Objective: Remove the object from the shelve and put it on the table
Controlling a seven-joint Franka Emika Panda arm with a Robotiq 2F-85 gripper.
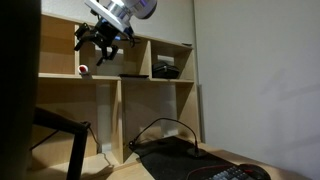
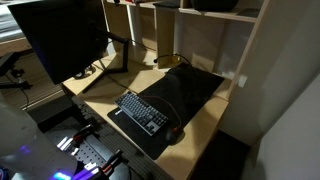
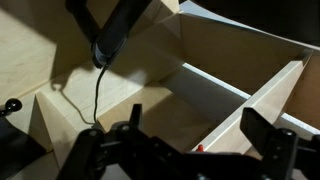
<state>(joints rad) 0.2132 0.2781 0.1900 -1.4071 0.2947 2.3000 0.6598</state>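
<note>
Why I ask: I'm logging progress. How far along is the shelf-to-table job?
Done: only the approach; the gripper hangs in front of an upper cubby of the shelf. In hand: nothing; the wrist view shows its fingers open and empty, and the small white-and-red object sits on the shelf board beneath it. Left: grasp the object, lift it out and set it on the table.

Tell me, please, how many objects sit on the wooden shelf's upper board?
3 in an exterior view: a small red-and-white round object at left, a flat dark item right of it, and a black boxy object in the next compartment. Others may be hidden.
</note>
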